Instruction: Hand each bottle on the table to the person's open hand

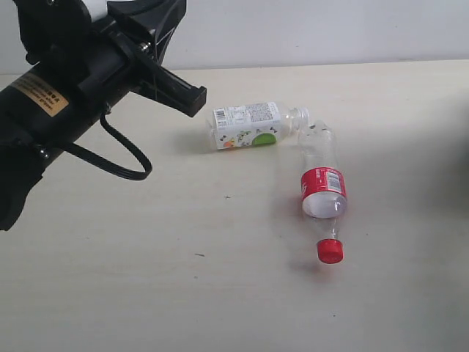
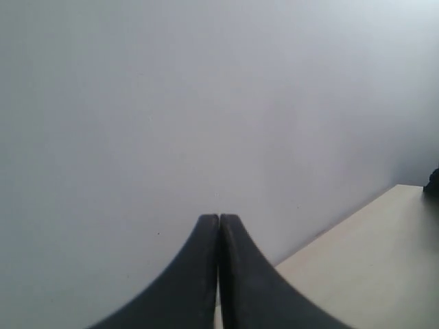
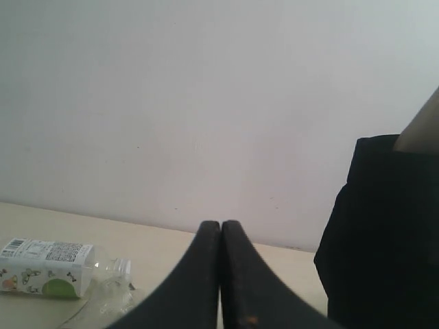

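Note:
Two bottles lie on the beige table (image 1: 146,293). The squarish white-labelled capless bottle (image 1: 253,125) lies on its side in the middle, also seen in the right wrist view (image 3: 48,267). The clear bottle with red label and red cap (image 1: 322,187) lies beside it, cap toward the front. My left gripper (image 2: 219,218) is shut with nothing in it and faces the wall; its arm (image 1: 88,81) hangs at the upper left. My right gripper (image 3: 221,224) is shut and empty. The yellow bottle and the person's open hand are out of view.
A black sleeve (image 3: 384,233) with a bit of bare skin (image 3: 422,130) stands at the right gripper's side. A pale wall (image 1: 308,29) runs behind the table's far edge. A black cable (image 1: 121,158) loops under the left arm.

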`<state>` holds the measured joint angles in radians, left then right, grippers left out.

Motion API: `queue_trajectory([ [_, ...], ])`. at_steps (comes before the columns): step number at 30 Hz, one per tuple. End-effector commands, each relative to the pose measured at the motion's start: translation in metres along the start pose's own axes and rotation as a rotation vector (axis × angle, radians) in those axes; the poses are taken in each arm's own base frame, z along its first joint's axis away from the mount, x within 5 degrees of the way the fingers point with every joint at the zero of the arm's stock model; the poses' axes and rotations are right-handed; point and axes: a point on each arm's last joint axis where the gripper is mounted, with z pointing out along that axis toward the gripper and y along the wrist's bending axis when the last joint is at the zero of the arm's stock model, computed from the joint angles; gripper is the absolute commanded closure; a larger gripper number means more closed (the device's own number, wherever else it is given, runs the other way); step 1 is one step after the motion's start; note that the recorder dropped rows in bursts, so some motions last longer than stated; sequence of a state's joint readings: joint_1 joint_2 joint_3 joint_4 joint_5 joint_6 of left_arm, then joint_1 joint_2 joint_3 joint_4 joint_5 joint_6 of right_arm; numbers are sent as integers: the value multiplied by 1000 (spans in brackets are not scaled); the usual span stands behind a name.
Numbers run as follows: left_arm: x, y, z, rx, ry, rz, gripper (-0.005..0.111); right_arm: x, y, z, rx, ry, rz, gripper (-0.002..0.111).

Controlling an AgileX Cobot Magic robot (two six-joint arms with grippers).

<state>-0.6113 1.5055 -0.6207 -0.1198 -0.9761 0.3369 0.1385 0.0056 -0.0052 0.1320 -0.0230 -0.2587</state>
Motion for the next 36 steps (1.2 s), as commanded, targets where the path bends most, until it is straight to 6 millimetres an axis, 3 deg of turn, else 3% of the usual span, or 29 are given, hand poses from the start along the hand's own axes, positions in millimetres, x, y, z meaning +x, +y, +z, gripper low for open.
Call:
queue_trajectory([
  [1, -1, 0, -1, -12, -28, -4, 104, 1, 0, 0, 1, -5, -1, 108],
  [25, -1, -1, 0, -2, -32, -48, 104, 1, 0, 0, 1, -5, -1, 108],
  [29, 0, -3, 7, 28, 53, 16, 106, 1, 0, 0, 1, -5, -1, 108],
  [34, -1, 0, 31, 128, 349, 39, 107, 1, 0, 0, 1, -5, -1, 108],
  [36, -3, 4, 30, 126, 353, 51, 107, 1, 0, 0, 1, -5, -1, 108],
])
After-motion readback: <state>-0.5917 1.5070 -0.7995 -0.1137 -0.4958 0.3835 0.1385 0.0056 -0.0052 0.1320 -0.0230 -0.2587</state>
